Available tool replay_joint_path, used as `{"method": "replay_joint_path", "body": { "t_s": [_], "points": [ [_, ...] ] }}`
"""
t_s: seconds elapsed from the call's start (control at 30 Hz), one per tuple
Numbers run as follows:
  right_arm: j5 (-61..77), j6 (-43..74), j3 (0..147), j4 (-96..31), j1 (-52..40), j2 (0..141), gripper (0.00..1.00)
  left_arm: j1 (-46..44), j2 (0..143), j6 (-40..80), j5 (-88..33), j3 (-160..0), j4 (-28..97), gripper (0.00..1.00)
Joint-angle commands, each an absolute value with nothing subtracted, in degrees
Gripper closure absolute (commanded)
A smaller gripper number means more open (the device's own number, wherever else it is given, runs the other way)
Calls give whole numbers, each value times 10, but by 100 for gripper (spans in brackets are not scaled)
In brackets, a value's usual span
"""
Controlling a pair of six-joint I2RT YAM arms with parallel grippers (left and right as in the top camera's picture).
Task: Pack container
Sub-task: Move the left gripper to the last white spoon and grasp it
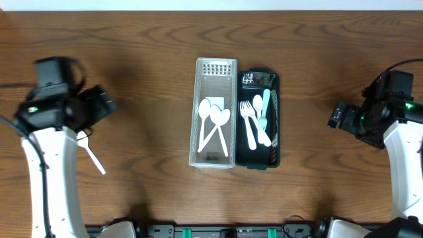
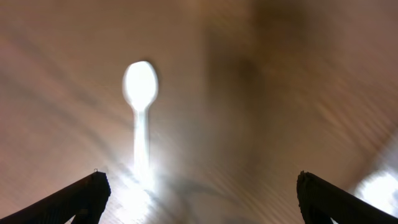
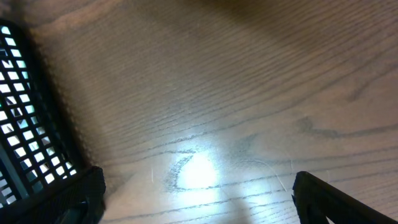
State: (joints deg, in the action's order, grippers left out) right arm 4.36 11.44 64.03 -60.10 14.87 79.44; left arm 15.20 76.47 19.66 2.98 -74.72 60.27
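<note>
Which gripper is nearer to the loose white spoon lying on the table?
Left. The left gripper hangs high above the table, near the spoon; the right gripper is far off, beyond the black basket.

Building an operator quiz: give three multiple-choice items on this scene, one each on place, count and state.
1. Where is the loose spoon? A in the black tray B on the table by the left gripper C in the clear tray
2. Spoons in the clear tray: A three B four C none
3. The left gripper's jaws: A shut on a spoon B open, empty C shut, empty
Answers: B, it lies on bare wood outside both trays; A, three white bowls show; B, left wrist view shows the jaws wide apart, gripping nothing.
</note>
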Motion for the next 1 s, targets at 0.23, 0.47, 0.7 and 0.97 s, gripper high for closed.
{"method": "replay_joint_path", "body": {
  "t_s": [0.23,0.47,0.7,0.97],
  "points": [
    [48,106,640,-600,152,795,1,291,860,209,-18,-642,500,2],
    [48,102,640,-600,152,795,1,292,952,206,-23,-629,448,2],
    [48,102,640,-600,152,795,1,292,1020,197,-24,-628,431,2],
    [48,102,640,-598,153,795,1,292,1063,171,-52,-623,415,1]
  ]
}}
